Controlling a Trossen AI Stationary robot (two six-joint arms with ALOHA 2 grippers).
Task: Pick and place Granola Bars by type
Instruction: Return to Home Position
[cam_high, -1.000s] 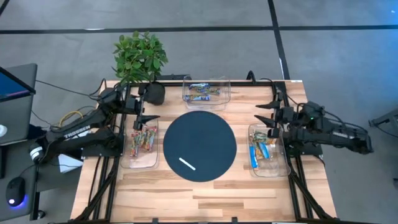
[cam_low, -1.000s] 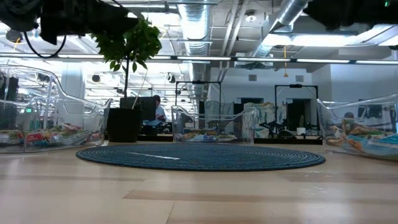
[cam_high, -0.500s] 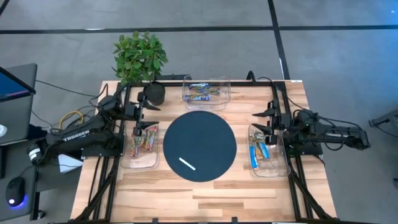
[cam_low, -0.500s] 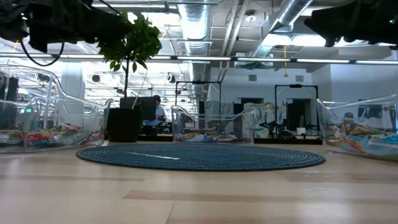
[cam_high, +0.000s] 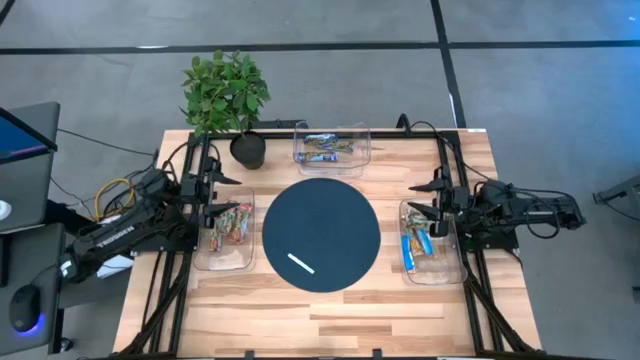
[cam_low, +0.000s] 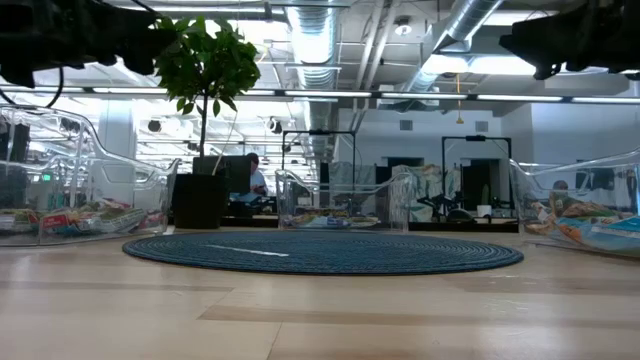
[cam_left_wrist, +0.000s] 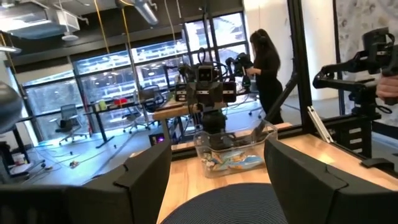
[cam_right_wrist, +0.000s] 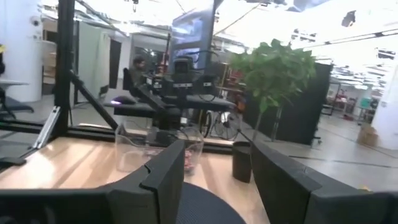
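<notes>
Left gripper (cam_high: 222, 194) jaws part open, empty; right gripper (cam_high: 424, 198) same (each over its bin's edge). Glossy-wrapped oblong granola bars (cam_high: 230, 222) lie in three clear plastic bins (cam_high: 228, 262) at 9, 12, 3 o'clock around the round dark-blue woven mat (cam_high: 320, 225).

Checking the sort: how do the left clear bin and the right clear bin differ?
The left bin holds red multicoloured bars; the right bin holds blue-and-white and orange bars. The left bin's bars crowd its far half; the right bin's spread further along it. Both are clear and flank the dark mat; the left gripper and right gripper hang open over their far ends.
</notes>
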